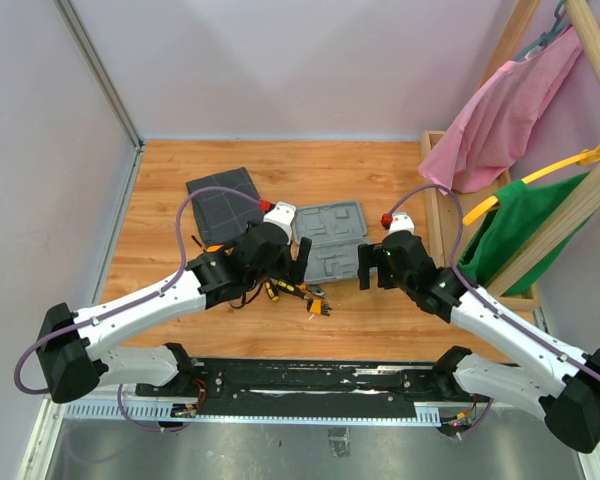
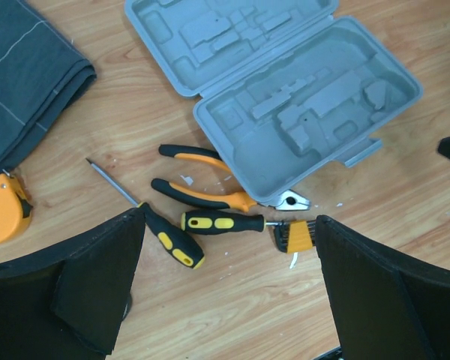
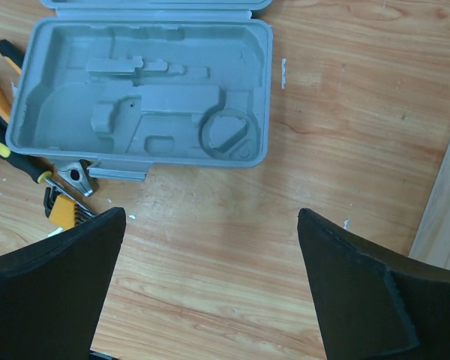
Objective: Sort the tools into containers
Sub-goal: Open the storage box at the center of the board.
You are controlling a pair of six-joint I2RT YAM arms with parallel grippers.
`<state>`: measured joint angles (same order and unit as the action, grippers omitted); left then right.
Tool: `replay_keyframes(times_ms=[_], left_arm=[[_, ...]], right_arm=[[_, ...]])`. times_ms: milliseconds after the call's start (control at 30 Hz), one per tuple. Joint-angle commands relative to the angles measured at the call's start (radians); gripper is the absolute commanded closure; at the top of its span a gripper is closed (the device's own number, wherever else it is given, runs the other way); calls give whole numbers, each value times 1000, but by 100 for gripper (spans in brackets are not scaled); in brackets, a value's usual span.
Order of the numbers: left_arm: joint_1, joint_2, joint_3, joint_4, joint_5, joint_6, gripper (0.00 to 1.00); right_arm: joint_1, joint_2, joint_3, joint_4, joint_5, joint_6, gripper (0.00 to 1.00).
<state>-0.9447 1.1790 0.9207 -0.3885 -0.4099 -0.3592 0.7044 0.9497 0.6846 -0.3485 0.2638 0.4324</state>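
The open light-grey case lies mid-table, its moulded insides empty. The dark grey pouch lies at the back left. Near the case's front edge lie the orange-and-black pliers, two black-and-yellow screwdrivers and the small orange bit holder. The round orange piece sits by the pouch. The black tape ring is mostly hidden behind my left gripper's finger. My left gripper hangs open and empty above the screwdrivers. My right gripper is open and empty over bare wood in front of the case.
A wooden rack with pink and green clothes on hangers stands at the right, with a low wooden frame along the table's right side. Walls close the back and left. A black rail runs along the near edge.
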Motion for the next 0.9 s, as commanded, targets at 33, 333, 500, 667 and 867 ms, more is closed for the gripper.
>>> replay_keyframes(times_ms=[33,333,500,667,867], left_arm=[[-3,-28,32,43,46,-34,1],[82,18,96,-27,85,30,1],[284,-4,80,6,302,13,1],[316,36,140,-47,227,65,1],[316,47,115,-36,190,105,1]], right_arm=[[-8,70,75,-90,43,25,2],[-10,147,91,-97,43,152,2],[-10,126,55,-82,57,356,2],[-10,138,35,-80,100,610,1],[-11,187,19,-98,103,819,4]])
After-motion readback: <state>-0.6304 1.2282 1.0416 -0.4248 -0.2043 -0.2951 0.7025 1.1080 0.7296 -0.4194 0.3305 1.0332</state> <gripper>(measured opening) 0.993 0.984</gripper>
